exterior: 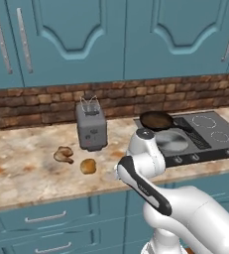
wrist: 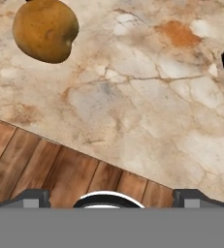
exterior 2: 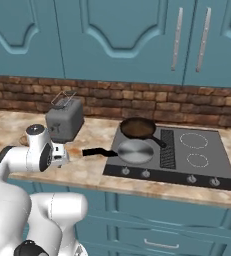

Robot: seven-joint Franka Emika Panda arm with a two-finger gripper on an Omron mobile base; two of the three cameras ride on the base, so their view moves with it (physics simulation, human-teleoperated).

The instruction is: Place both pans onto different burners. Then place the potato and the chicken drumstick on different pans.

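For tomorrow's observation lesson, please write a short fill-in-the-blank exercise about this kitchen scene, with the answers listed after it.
1. Both pans sit on the ____ half of the cooktop.
2. The brown pan sits ____ the silver pan, nearer the brick wall.
3. The potato and the drumstick lie on the ____, in front of the toaster.
4. The gripper is open and holds ____.

Missing words: left; behind; counter; nothing

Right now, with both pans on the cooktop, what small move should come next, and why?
Probably shift the open gripper toward the potato and descend. Both pans appear to sit on burners, the food lies on the counter, and the potato sits off-centre from the fingers.
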